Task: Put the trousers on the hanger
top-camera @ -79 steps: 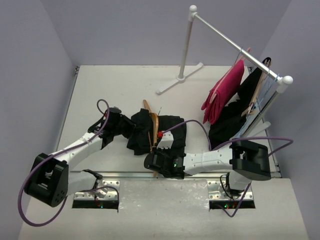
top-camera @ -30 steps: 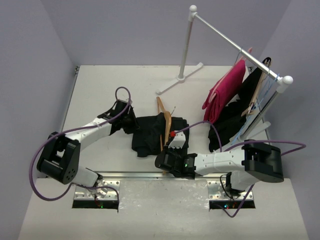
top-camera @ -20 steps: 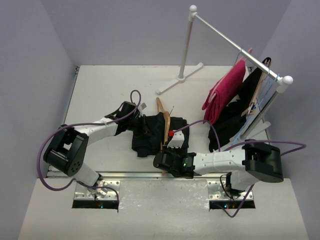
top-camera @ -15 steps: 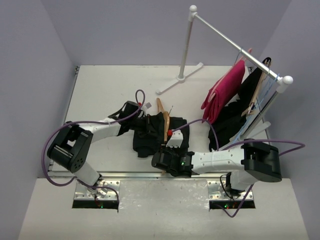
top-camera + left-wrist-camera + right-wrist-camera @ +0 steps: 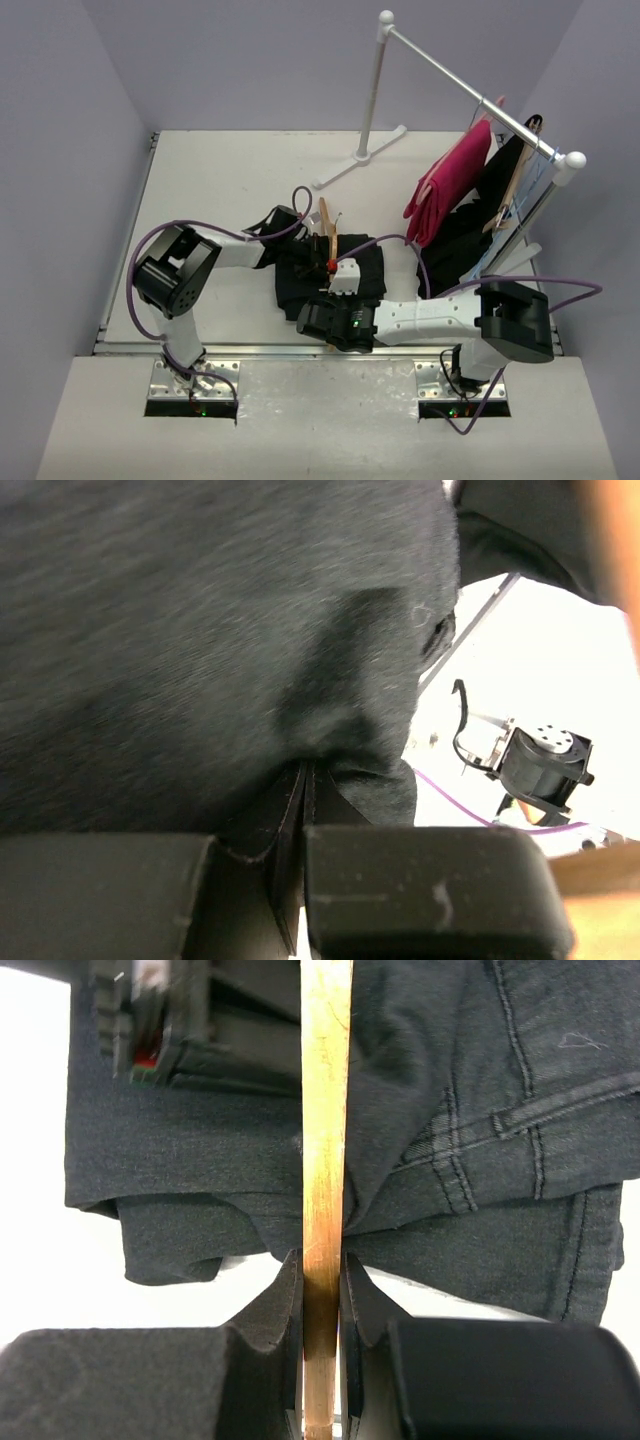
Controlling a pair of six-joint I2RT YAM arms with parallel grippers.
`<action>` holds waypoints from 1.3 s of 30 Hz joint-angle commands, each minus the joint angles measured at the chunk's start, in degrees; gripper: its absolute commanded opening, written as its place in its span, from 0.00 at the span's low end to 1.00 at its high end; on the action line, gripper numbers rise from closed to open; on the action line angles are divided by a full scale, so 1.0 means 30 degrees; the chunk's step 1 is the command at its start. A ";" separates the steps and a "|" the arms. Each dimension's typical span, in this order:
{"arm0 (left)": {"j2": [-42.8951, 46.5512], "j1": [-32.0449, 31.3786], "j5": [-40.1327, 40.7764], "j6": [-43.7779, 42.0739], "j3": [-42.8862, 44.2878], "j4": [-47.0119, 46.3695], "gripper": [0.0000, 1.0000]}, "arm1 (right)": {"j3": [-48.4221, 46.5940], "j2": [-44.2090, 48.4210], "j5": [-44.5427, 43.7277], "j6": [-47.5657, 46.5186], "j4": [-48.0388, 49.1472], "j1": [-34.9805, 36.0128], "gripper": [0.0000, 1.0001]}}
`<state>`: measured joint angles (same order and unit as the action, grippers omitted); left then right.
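One hanger (image 5: 325,1110), one trousers (image 5: 180,1150) (bunched)

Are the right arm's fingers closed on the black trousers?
No, the right fingers pinch the hanger; the trousers lie behind it.

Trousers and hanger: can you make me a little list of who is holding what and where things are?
left pincer: shut on a fold of the trousers
right pincer: shut on the bar of the hanger
hanger position: held up over the trousers, off the table
rail: pink garment hanging at the far right
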<state>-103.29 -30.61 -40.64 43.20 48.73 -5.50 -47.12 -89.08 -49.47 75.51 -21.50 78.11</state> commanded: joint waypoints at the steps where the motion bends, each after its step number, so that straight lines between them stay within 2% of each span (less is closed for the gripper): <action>1: 0.0249 -0.0489 0.1004 -0.0513 0.0768 -0.0519 0.00 | -0.1118 -0.1053 0.0645 -0.0882 0.0021 -0.0136 0.00; 8: 0.2867 -0.0038 0.3784 0.0716 -0.0627 -0.0832 0.04 | -0.2983 -0.2695 0.1185 -0.0151 -0.2515 -0.0091 0.00; 11: 0.5306 0.0507 0.5765 0.1047 -0.1652 0.0196 0.17 | -0.1642 -0.2114 0.1638 -0.0796 -0.0600 -0.0078 0.00; 13: 0.7363 0.0742 0.8129 0.1264 -0.2448 0.1314 0.34 | -0.0954 -0.1801 0.1774 -0.0980 0.0722 -0.0049 0.00; 16: 0.9693 0.1107 1.0276 0.1223 -0.3052 0.2862 0.48 | -0.1648 -0.2268 0.1553 -0.0926 -0.0077 -0.0049 0.00; 17: 1.0222 0.1221 1.0515 0.1181 -0.3260 0.3067 0.50 | -0.2193 -0.2502 0.1433 -0.0789 -0.0590 -0.0052 0.00; 19: 1.0904 0.1615 1.0606 0.1128 -0.3603 0.3795 0.51 | -0.3214 -0.3384 0.1148 -0.0173 -0.2532 -0.0073 0.00; 21: 1.2229 0.1806 0.9849 0.1154 -0.4614 0.2837 0.54 | -0.4246 -0.4081 0.1036 0.0107 -0.3393 -0.0036 0.00; 24: 1.3563 0.1891 0.8574 0.1476 -0.6367 0.0139 0.59 | -0.4107 -0.4298 0.1059 0.0035 -0.2808 0.0038 0.00; 27: 1.4312 0.1913 0.7664 0.1993 -0.7926 -0.1958 0.60 | -0.3816 -0.4151 0.0993 -0.0718 -0.1618 0.0185 0.00; 31: 1.5412 0.1913 0.6903 0.2612 -0.9627 -0.5195 0.63 | -0.4481 -0.4781 0.0943 -0.1278 -0.1930 0.0166 0.00; 35: 1.5246 0.1905 0.6151 0.2292 -0.9474 -0.6467 0.67 | -0.4869 -0.5306 0.1195 -0.1585 -0.1832 0.0185 0.00; 39: 1.3497 0.1796 0.5486 0.1737 -0.7986 -0.6488 0.68 | -0.3661 -0.4792 0.1636 -0.2521 0.0247 0.0156 0.00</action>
<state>-58.92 -25.13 -20.77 49.94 19.70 -18.01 -60.52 -103.27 -49.45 70.26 -29.00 78.19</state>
